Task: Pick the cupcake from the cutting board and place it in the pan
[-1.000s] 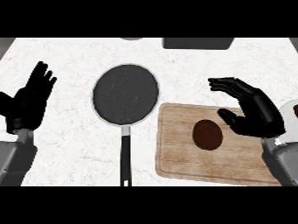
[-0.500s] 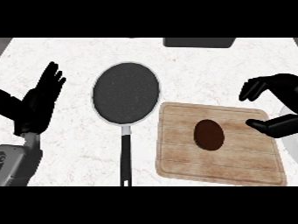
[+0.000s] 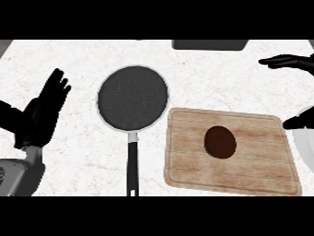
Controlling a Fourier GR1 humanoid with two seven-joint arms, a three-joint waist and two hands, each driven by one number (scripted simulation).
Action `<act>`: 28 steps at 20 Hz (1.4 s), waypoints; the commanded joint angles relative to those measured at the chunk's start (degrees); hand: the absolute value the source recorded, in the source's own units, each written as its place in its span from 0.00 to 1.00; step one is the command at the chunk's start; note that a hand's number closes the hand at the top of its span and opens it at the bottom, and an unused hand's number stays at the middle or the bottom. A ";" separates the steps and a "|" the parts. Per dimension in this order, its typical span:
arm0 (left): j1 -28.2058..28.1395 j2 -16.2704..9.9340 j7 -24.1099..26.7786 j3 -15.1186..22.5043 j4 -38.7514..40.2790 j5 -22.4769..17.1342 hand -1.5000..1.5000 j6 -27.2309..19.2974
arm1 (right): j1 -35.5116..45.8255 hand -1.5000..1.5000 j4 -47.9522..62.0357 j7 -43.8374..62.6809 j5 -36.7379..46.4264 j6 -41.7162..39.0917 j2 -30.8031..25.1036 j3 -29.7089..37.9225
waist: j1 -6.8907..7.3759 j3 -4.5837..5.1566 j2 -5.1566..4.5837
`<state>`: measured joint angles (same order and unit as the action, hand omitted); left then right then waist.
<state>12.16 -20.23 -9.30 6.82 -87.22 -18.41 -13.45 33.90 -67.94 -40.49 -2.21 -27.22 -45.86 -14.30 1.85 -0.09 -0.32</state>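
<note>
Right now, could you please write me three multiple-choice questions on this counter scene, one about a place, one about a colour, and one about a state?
1. Where does the cupcake sit?
A. in the pan
B. on the cutting board
C. on the plate

2. What colour is the cupcake?
A. dark brown
B. yellow
C. green

3. How is the right hand?
A. curled round the cupcake
B. open, holding nothing
C. gripping the pan handle

Answers:
1 B, it lies on the cutting board, right of the pan.
2 A, it shows dark brown against the wood.
3 B, it is at the right edge with fingers spread, apart from the cupcake.
</note>
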 commanded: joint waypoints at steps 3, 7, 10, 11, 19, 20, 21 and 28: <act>0.39 -1.74 -1.70 -2.05 -0.66 -0.61 0.50 1.28 | 7.96 0.00 -0.52 -2.16 10.05 -3.26 -0.52 -6.38 | -0.06 0.09 0.08; -2.77 0.00 -0.88 -0.83 -3.54 0.27 0.50 0.61 | 10.74 0.00 -0.94 -0.82 18.09 0.37 1.12 -10.66 | -0.25 0.09 0.17; -1.57 0.11 0.74 -1.86 -0.55 0.72 0.50 1.26 | 13.62 0.00 -4.13 5.12 21.69 -0.92 3.68 -14.53 | -0.68 0.15 0.21; -2.42 0.33 -0.48 -1.31 -2.65 0.79 0.50 0.50 | 12.16 0.00 -5.00 4.33 24.59 -0.22 2.97 -16.98 | -0.59 0.12 0.30; -3.52 0.07 -3.14 -1.62 -5.61 1.77 0.50 0.27 | 11.53 0.00 -10.03 5.42 33.50 -7.16 -0.86 -23.67 | -1.31 0.09 0.41; -1.10 -0.20 -5.02 -2.44 -4.27 2.21 0.50 -0.59 | 12.49 0.00 -11.62 5.68 33.66 -8.53 -1.23 -22.80 | -1.59 0.10 0.40; 0.11 -0.07 -1.31 -3.62 1.01 2.20 0.50 2.00 | 11.40 0.00 -10.35 4.45 35.37 -6.76 0.11 -22.63 | -1.73 0.11 0.25; -5.05 2.15 0.98 -3.19 -2.43 3.40 0.50 1.93 | 5.39 0.00 -21.20 8.66 44.31 -0.68 -4.09 -21.70 | -1.83 0.09 0.40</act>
<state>8.84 -19.23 -9.60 3.32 -89.26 -16.14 -11.69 41.65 -86.96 -31.13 36.91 -29.88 -49.25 -36.92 -0.03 0.02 0.12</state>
